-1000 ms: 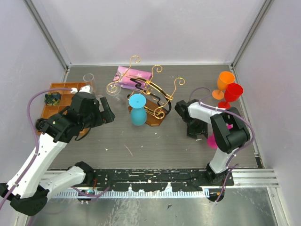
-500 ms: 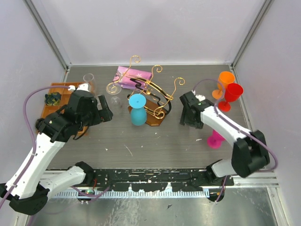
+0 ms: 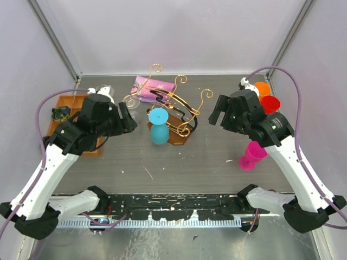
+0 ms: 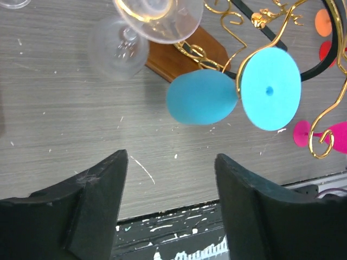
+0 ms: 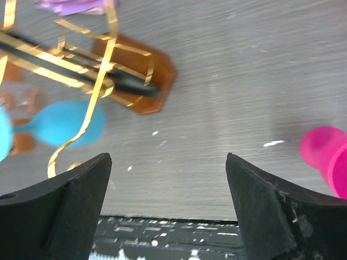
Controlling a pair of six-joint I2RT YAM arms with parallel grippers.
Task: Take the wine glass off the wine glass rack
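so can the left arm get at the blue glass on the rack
Probably yes: the left gripper is open, empty, and faces the blue glass with only bare table between. The rack wire and a clear glass sit close by, so room is tight.

The white-and-black left arm (image 3: 47,162) climbs from its near-left base, elbow out wide, wrist turned inward, and its black two-finger left gripper (image 3: 128,119) points toward the middle with jaws parted, a clear gap between the fingers (image 4: 97,211). Over on the other side, the white-and-black right arm (image 3: 295,157) mirrors it, raised high. Its black two-finger right gripper (image 3: 217,114) faces inward, jaws spread wide.
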